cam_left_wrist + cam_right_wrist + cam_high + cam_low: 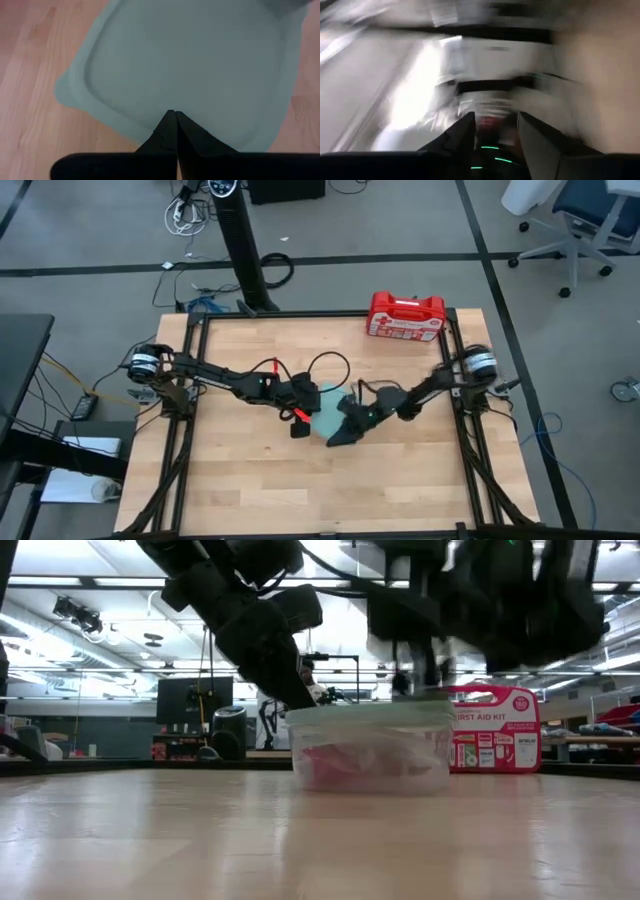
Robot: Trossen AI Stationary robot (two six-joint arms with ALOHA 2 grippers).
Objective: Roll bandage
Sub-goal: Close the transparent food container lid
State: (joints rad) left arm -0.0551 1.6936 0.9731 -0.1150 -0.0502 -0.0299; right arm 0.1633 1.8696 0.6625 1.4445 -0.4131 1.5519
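The wooden bench (pixel 250 470) carries a clear lidded container (pixel 370 750) near its middle, with both arms meeting over it. The left tool (pixel 175 122) is fully closed, its two dark fingers pressed tip to tip and holding nothing, poised just above the container's pale teal lid (pixel 190 65), close to the lid's near rim; whether the tips touch it cannot be told. The right tool (pixel 495 125) stands partly open, a gap between its fingers, and its own view is too smeared to show whether anything sits in that gap. From above, the right tool (pixel 345 425) lies at the lid's other side, opposite the left tool (pixel 300 415), and the lid hides what is inside. Only the low view looks through the container wall: the bandage (pixel 365 762) shows as a red mass lying in the bottom, below both tools. A red first-aid case (pixel 405 317) stands at the bench's far edge, well beyond the right tool, clear of both arms.
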